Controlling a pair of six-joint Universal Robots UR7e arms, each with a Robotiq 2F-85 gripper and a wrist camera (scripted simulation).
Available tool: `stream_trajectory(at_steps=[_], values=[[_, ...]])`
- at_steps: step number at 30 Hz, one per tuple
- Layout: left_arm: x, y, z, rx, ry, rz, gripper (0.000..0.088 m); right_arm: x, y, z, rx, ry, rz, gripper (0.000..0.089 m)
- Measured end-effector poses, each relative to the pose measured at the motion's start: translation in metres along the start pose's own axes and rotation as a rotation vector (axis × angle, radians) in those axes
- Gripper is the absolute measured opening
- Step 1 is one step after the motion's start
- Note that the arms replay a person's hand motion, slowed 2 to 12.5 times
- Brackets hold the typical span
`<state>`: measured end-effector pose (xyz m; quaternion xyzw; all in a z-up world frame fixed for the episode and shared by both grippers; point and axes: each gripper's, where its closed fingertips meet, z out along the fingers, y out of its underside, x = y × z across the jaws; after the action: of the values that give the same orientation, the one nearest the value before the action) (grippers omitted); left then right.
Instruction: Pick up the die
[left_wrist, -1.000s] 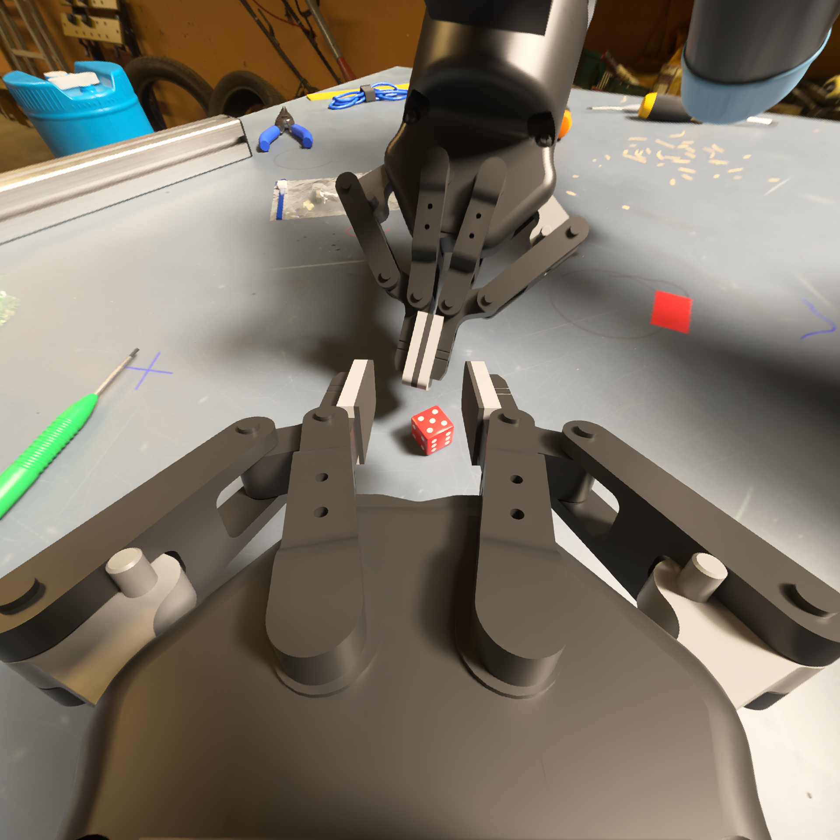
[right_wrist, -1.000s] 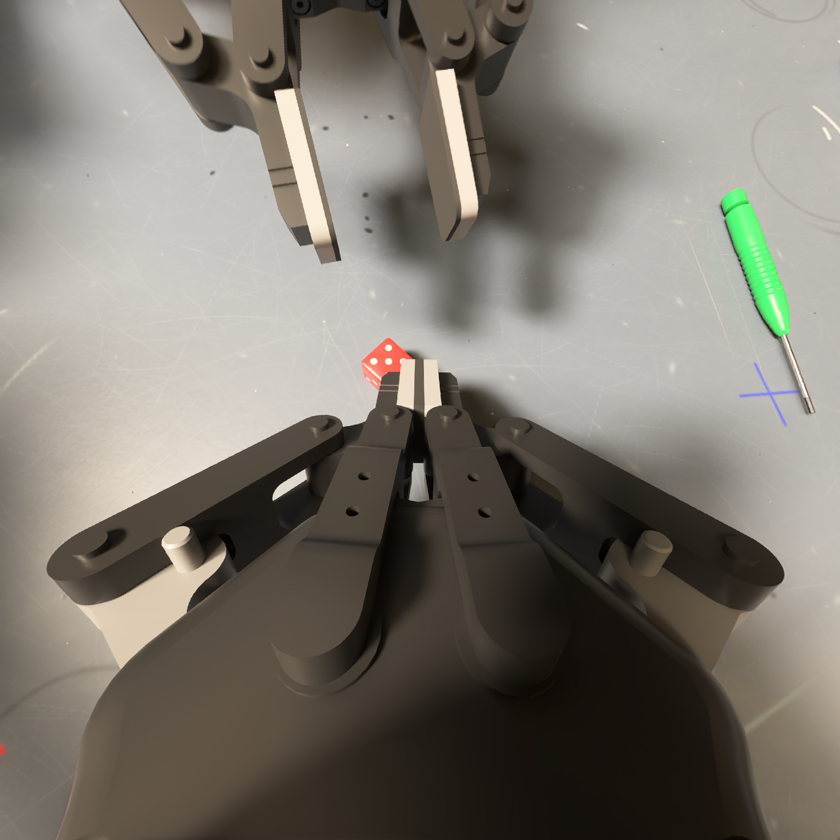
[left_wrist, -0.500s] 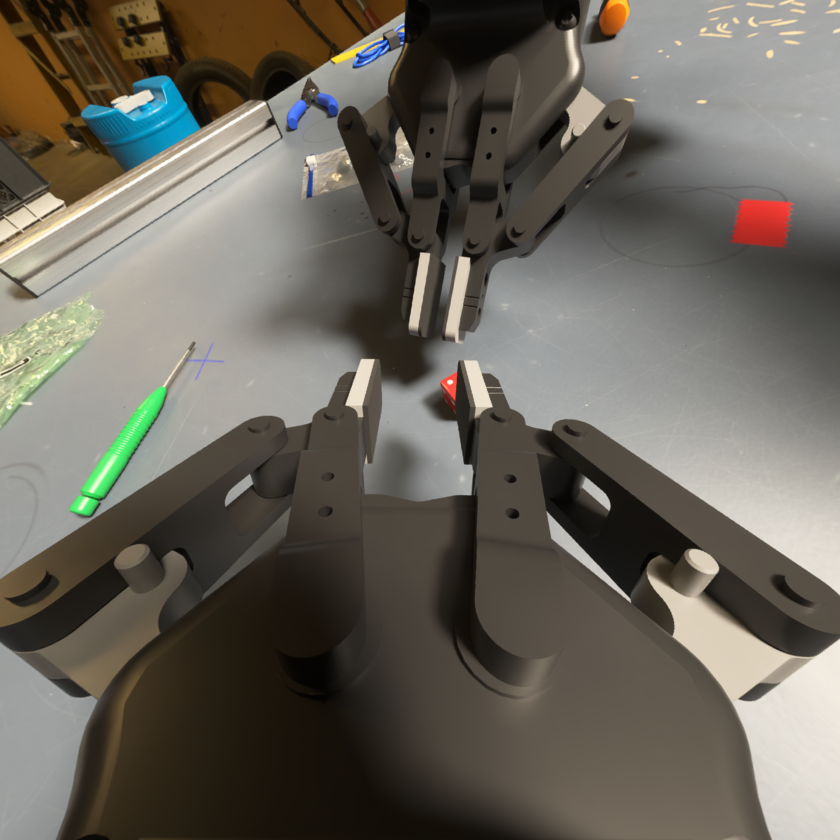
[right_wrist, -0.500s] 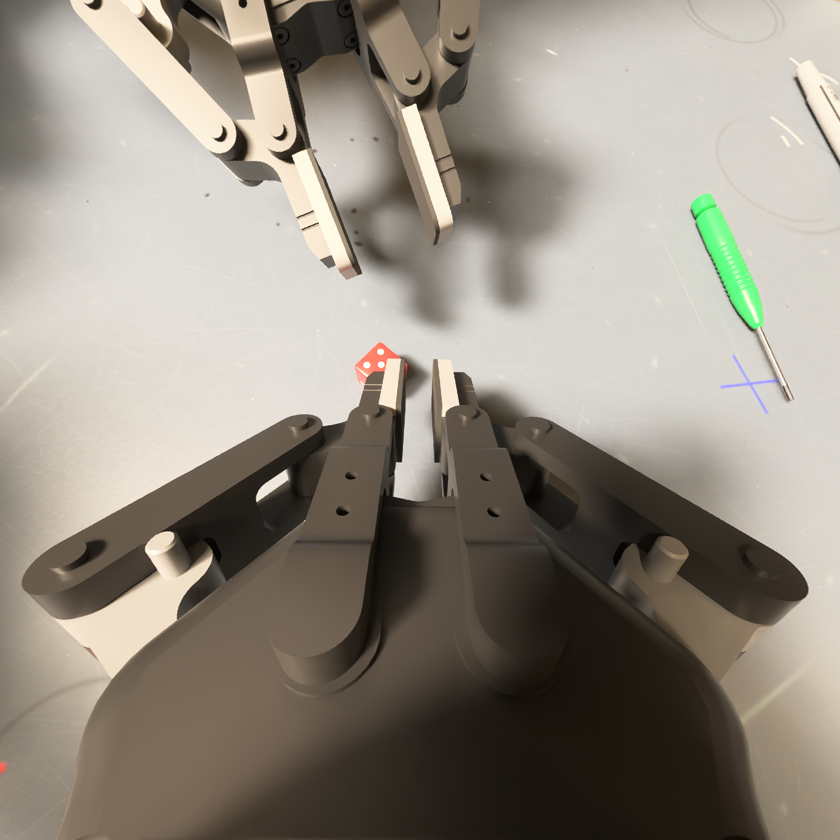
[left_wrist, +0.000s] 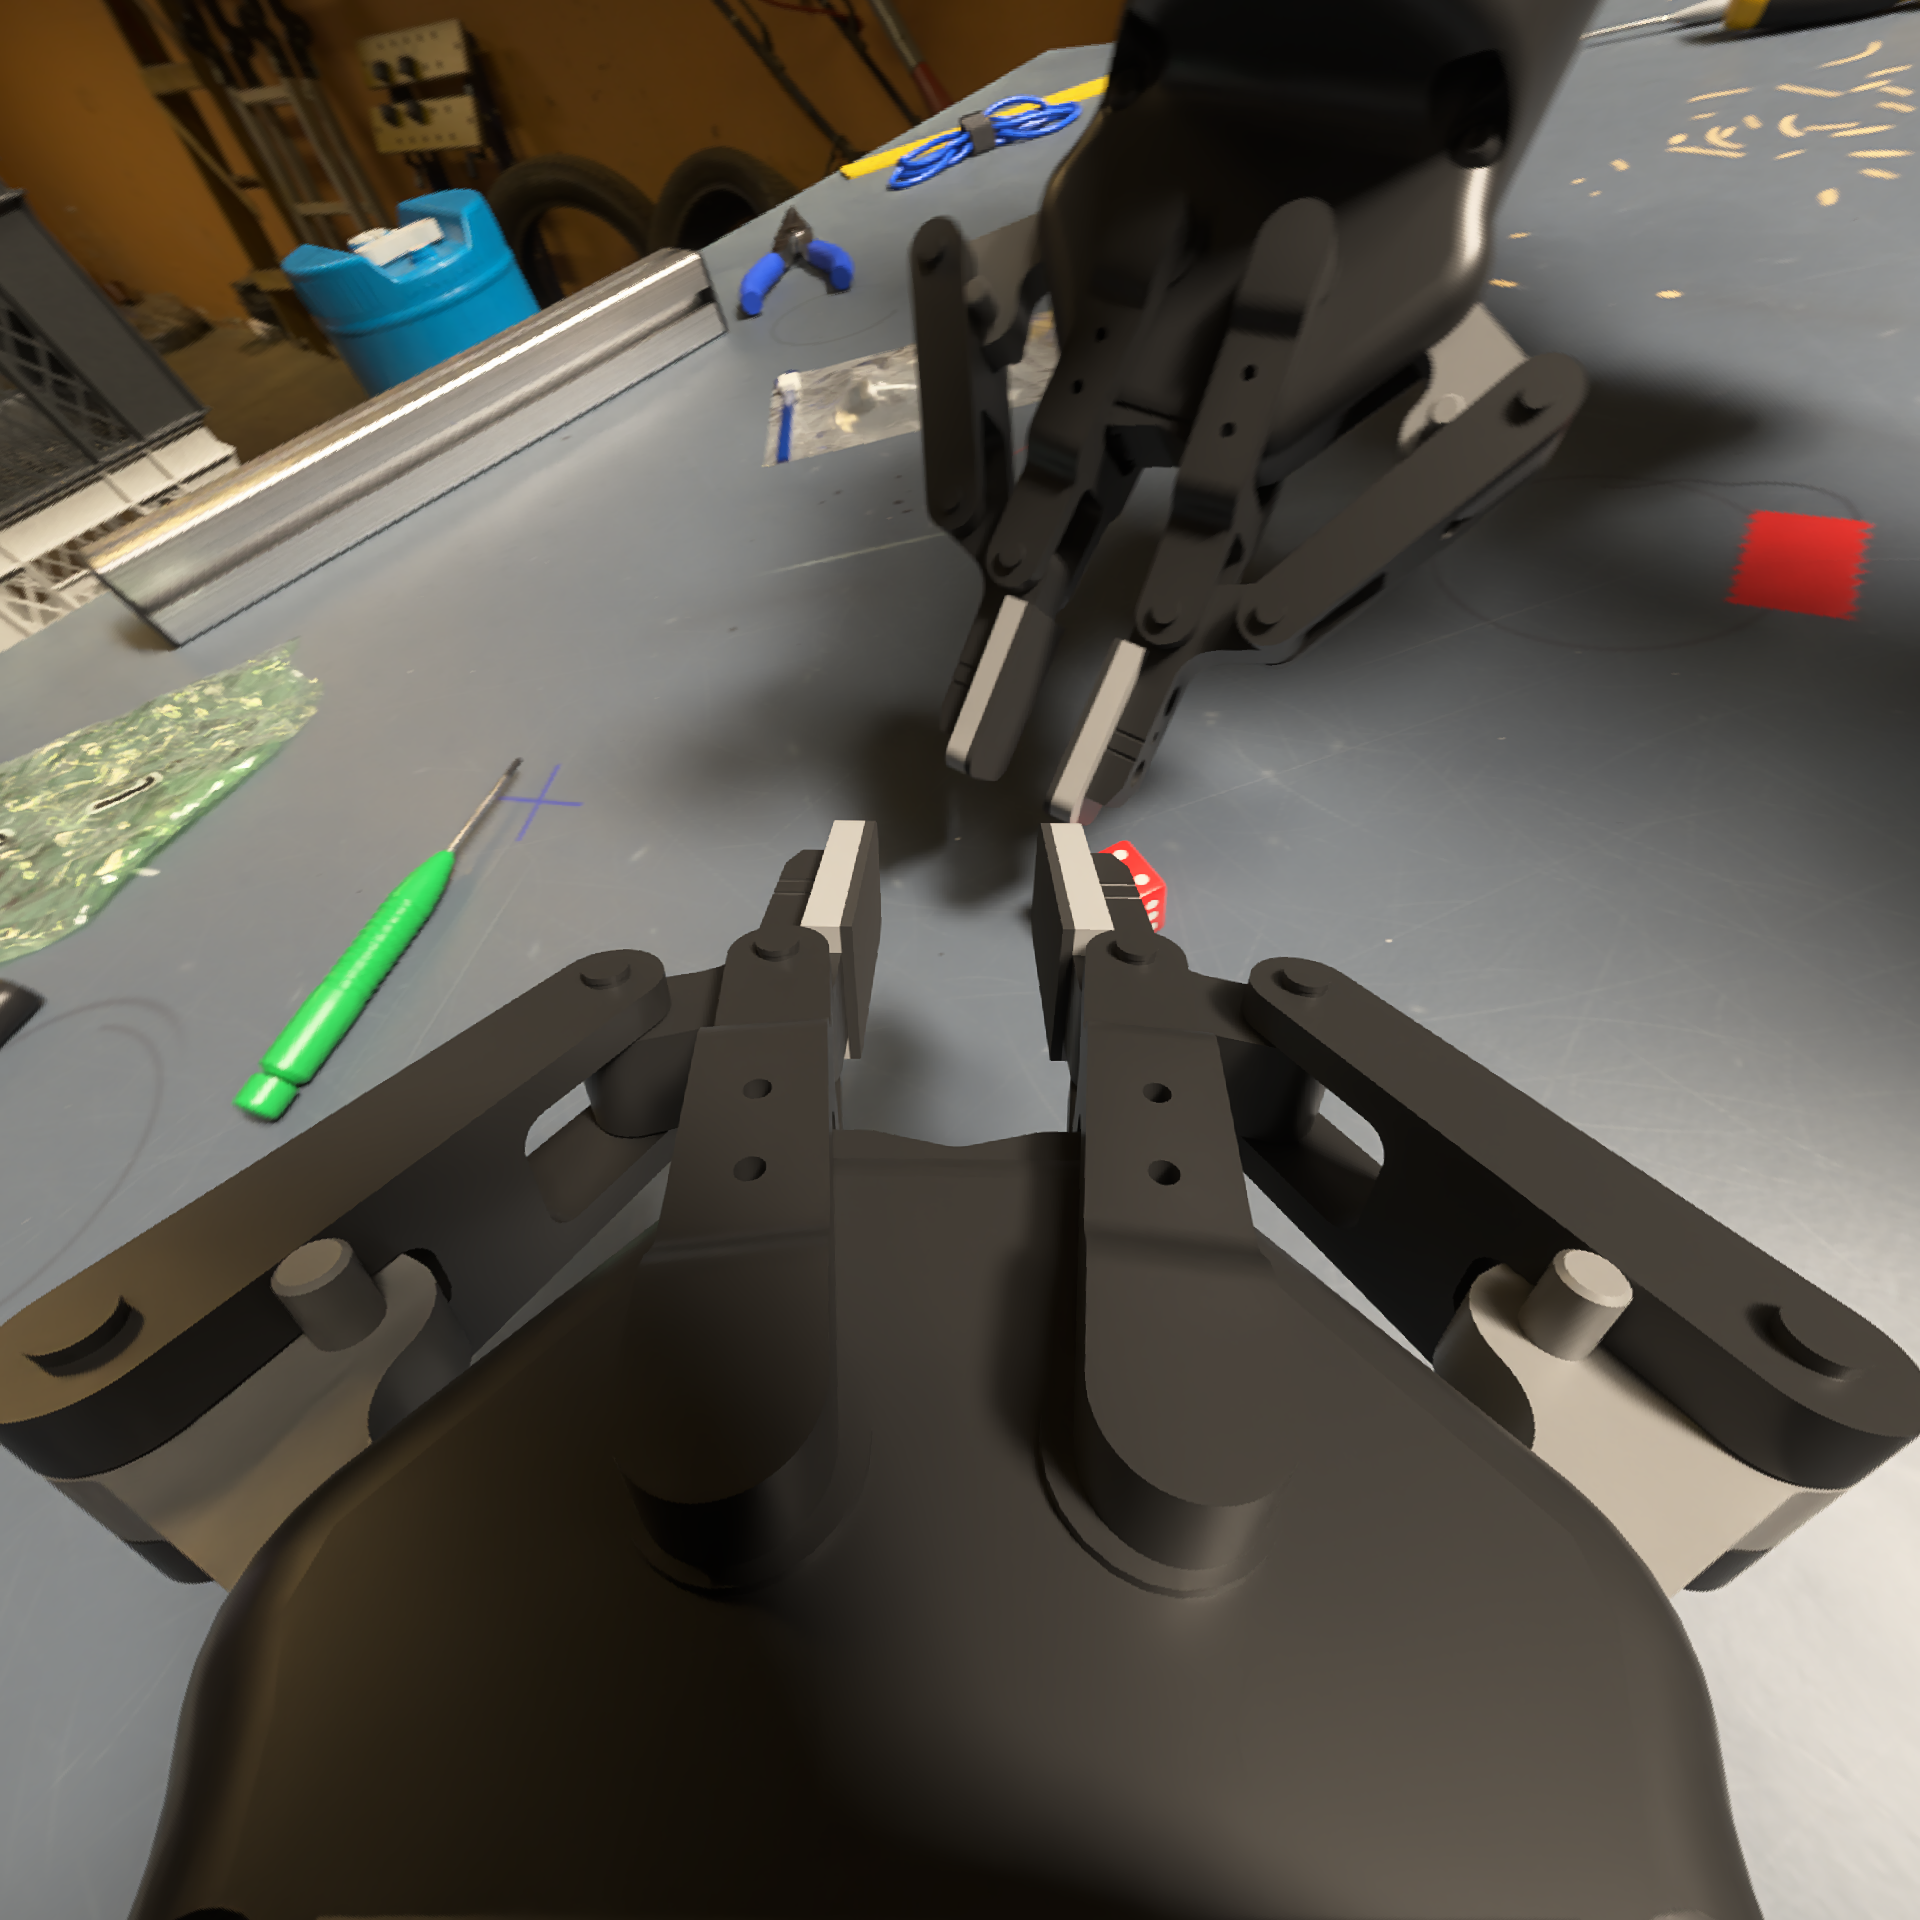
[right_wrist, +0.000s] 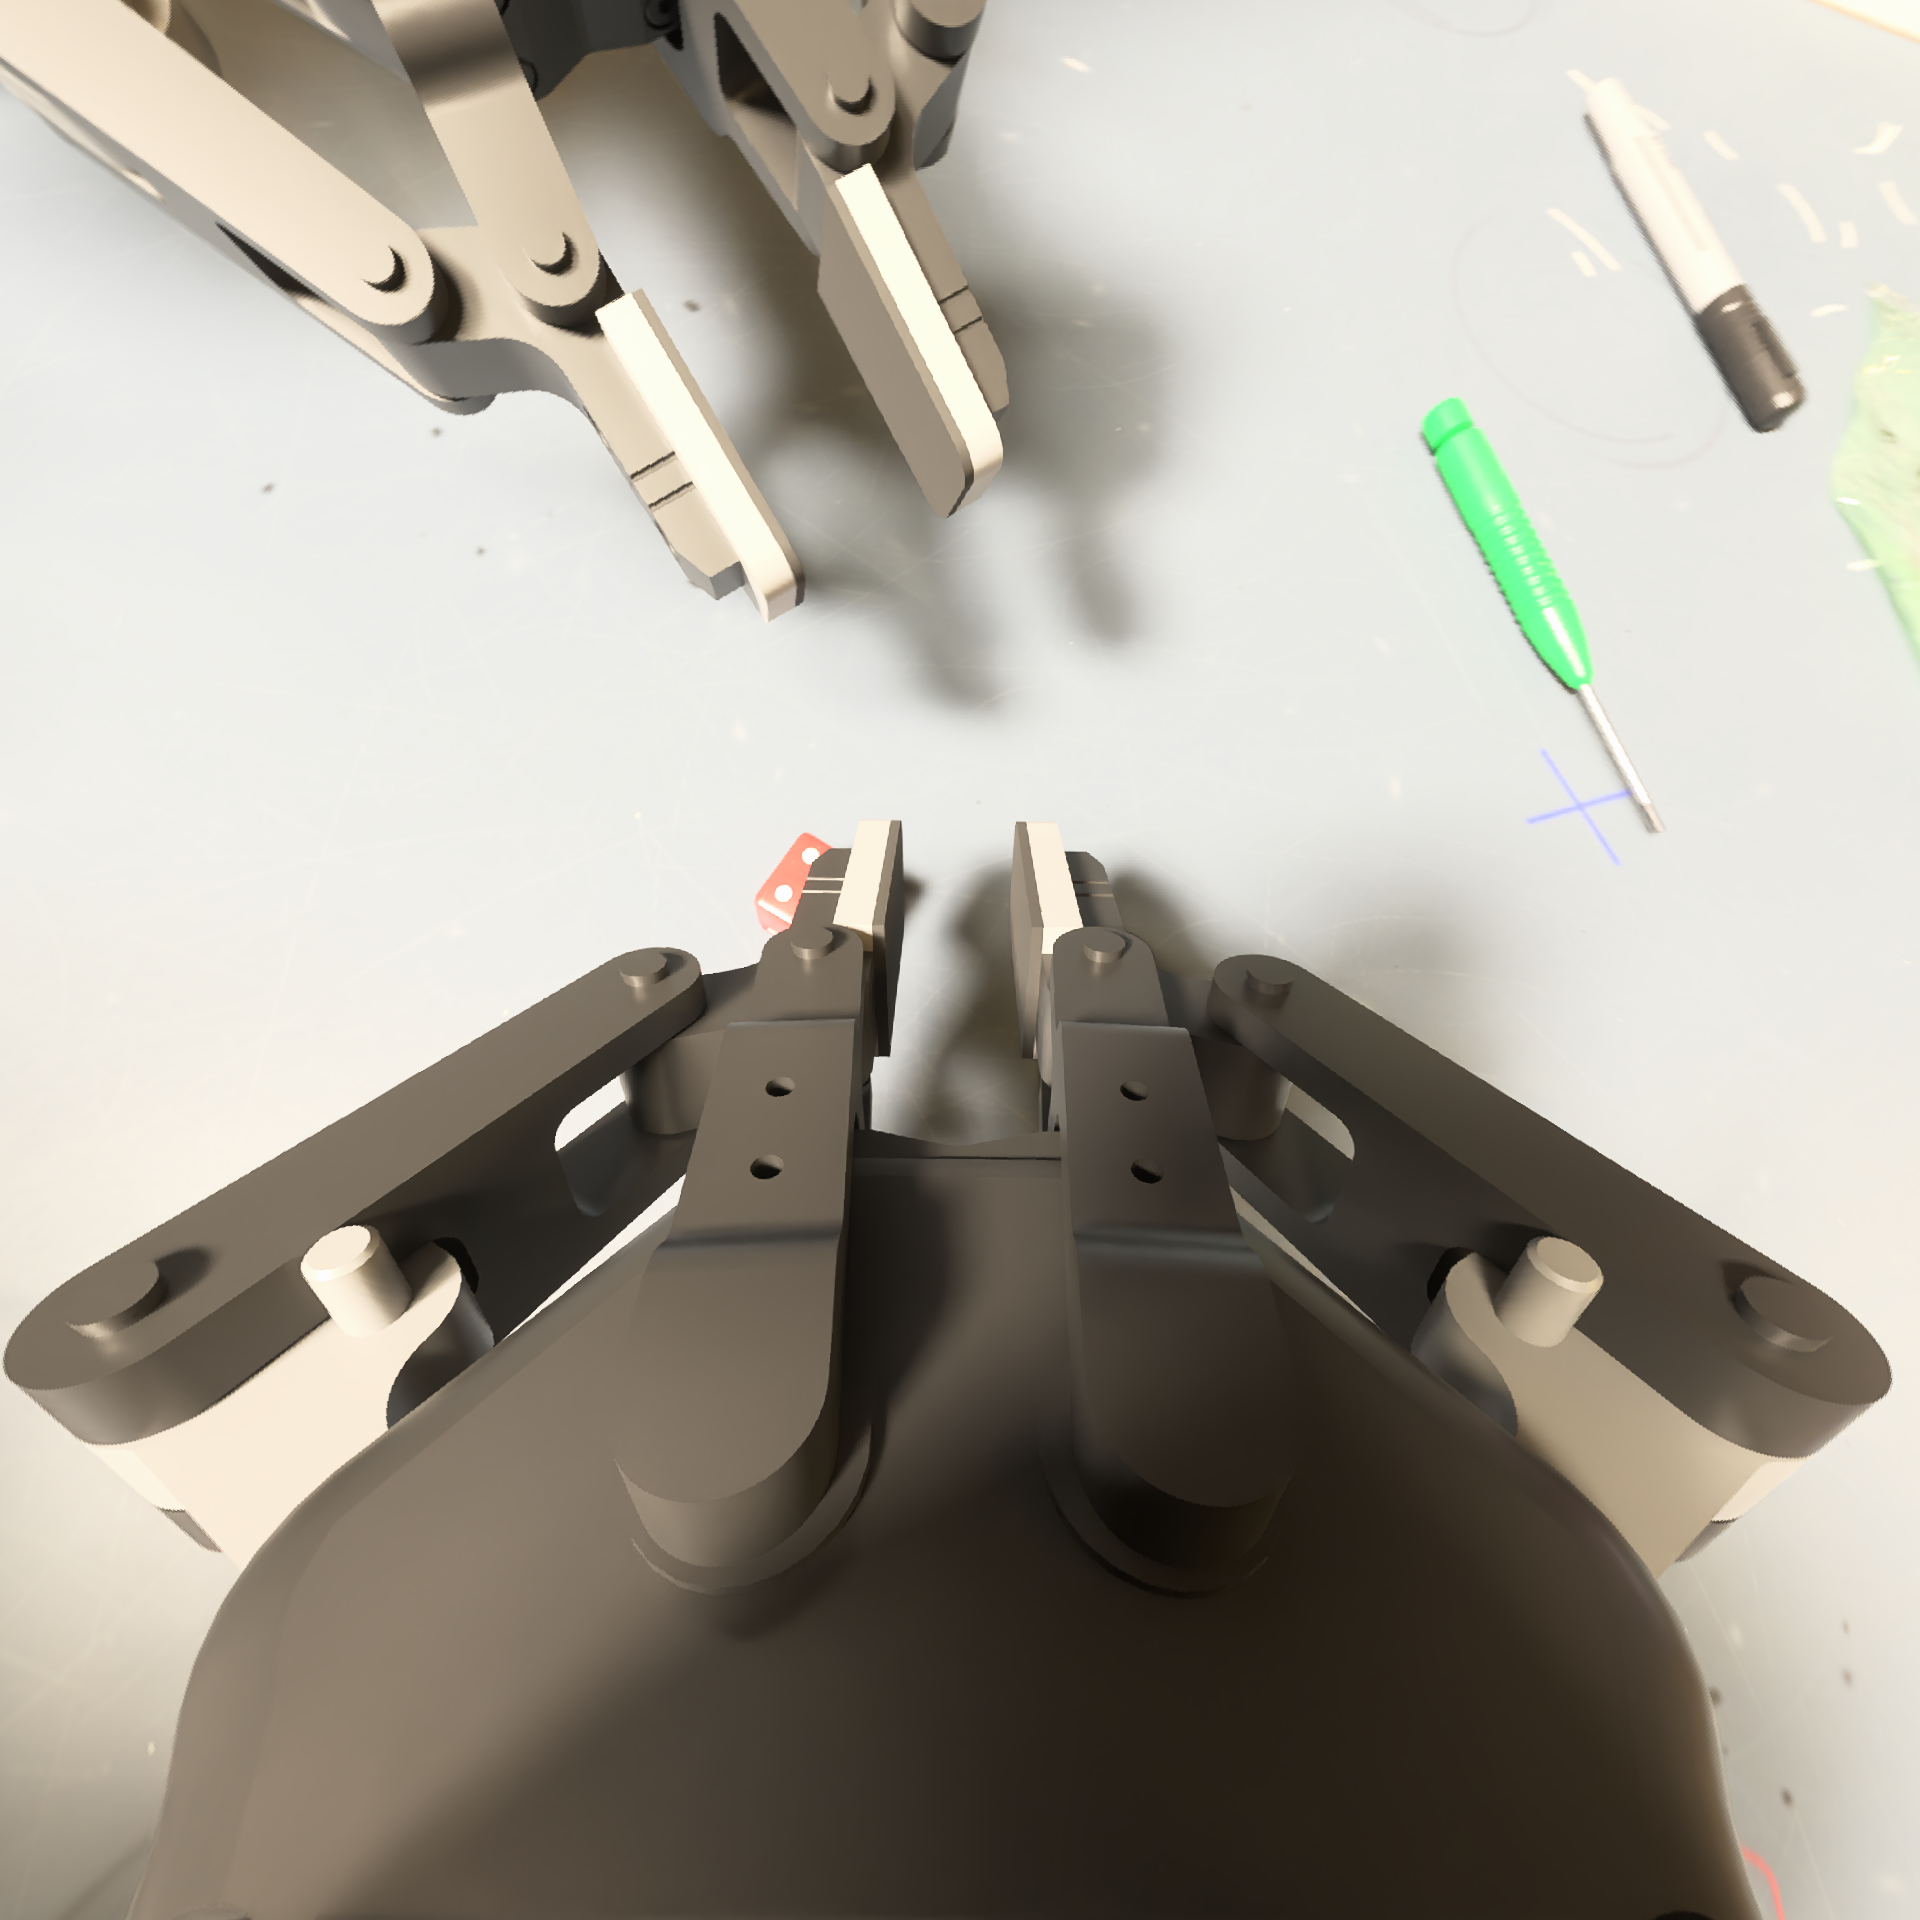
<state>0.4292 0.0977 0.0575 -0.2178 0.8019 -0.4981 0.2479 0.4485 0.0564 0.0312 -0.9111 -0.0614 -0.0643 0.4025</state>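
Note:
A small red die with white pips lies on the grey table, just outside and to the right of my left gripper's right finger, which hides part of it. My left gripper is open and empty. In the right wrist view the die peeks out left of my right gripper's left finger, outside the gap. My right gripper is open and empty; it also shows in the left wrist view, facing mine. The left gripper shows at the top of the right wrist view.
A green screwdriver lies left, next to a blue X mark. A green plastic bag, a metal bar, blue pliers, a small clear bag and a red square lie around. A marker pen lies far left.
My right gripper has opened from shut. My left gripper has shifted left, so the die went from between its fingers to outside its right finger. The two grippers are about as far apart as before.

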Motion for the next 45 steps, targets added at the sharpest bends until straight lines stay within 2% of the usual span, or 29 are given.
stream_trajectory(at_steps=[9, 15, 20, 26, 32, 39, 45], values=[[-0.032, 0.006, -0.010, -0.025, -0.204, -0.024, 0.0173, -0.001, -0.009, -0.005, 0.044, 0.168, 0.050, 0.0203], [-0.043, 0.006, -0.017, -0.010, -0.258, -0.071, 0.0174, -0.005, -0.010, -0.009, 0.033, 0.244, 0.061, 0.0205], [-0.048, 0.005, -0.022, 0.014, -0.257, -0.123, 0.0200, -0.009, -0.009, -0.011, 0.006, 0.281, 0.082, 0.0205], [-0.050, 0.007, -0.025, 0.019, -0.231, -0.156, 0.0256, -0.015, -0.005, -0.008, -0.041, 0.275, 0.142, 0.0214], [-0.052, 0.013, -0.028, -0.010, -0.212, -0.155, 0.0313, -0.019, -0.003, -0.006, -0.068, 0.269, 0.187, 0.0223], [-0.055, 0.021, -0.031, -0.041, -0.195, -0.140, 0.0324, -0.023, 0.002, -0.004, -0.087, 0.267, 0.233, 0.0239], [-0.057, 0.024, -0.034, -0.052, -0.187, -0.129, 0.0324, -0.025, 0.002, -0.001, -0.070, 0.275, 0.271, 0.0259]])
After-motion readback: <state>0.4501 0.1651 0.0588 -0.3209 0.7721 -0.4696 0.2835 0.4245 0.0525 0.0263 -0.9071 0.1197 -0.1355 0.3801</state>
